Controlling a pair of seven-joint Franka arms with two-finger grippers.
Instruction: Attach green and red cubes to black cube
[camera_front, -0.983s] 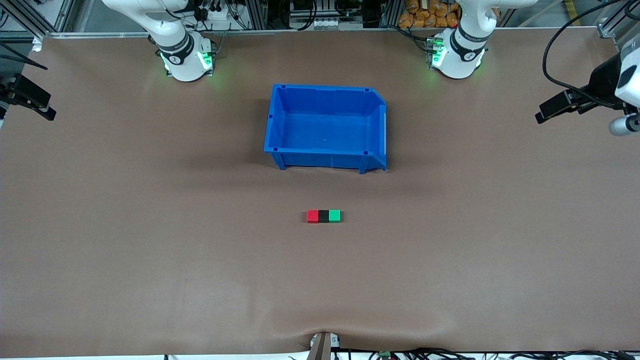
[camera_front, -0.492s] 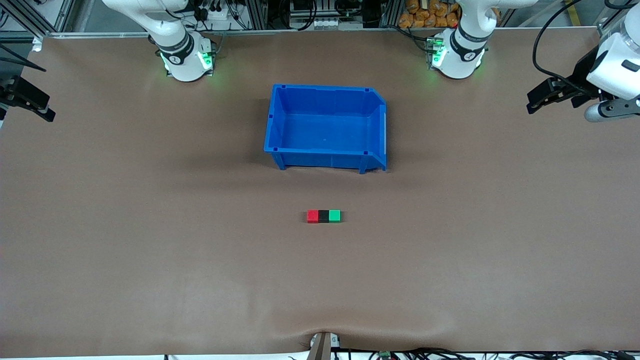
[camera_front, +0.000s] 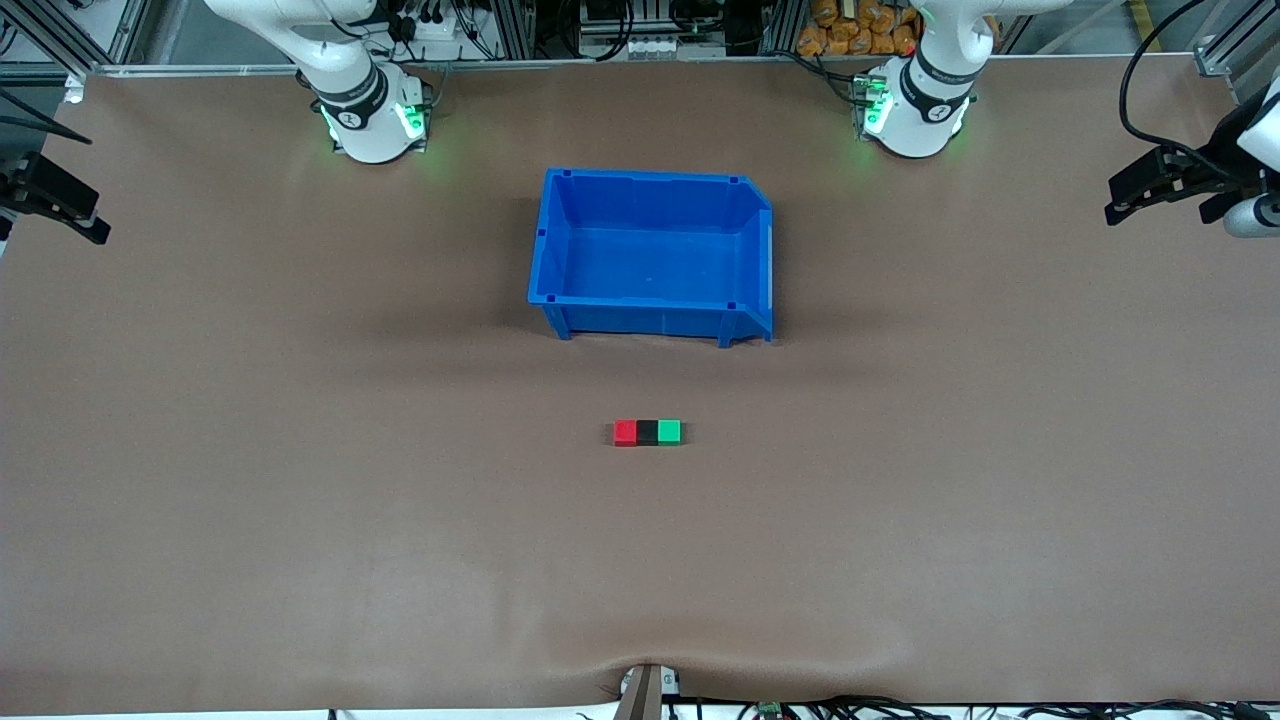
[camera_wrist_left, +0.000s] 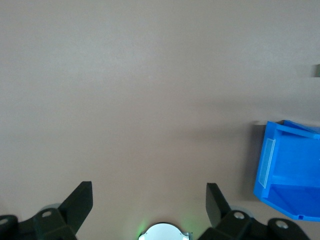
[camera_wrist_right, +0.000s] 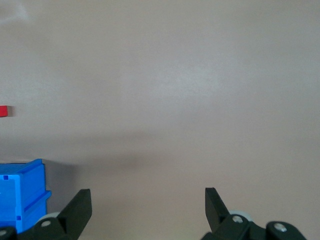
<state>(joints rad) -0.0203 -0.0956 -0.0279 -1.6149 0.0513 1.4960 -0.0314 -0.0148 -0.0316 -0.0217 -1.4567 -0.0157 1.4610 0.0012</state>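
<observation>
You see red cube (camera_front: 625, 432), black cube (camera_front: 647, 432), green cube (camera_front: 669, 431) touching in row at 6 o'clock of blue bin (camera_front: 560, 300), left end effector (camera_wrist_left: 149, 196) and right end effector (camera_wrist_right: 148, 200) both spread over bare desk (camera_front: 300, 450).

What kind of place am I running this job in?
Most likely a robotics lab or test cell. The table has a brown mat, two arm bases bolted along one edge, and aluminium framing and cables around it. On it are only a blue bin and a row of red, black and green cubes.
</observation>
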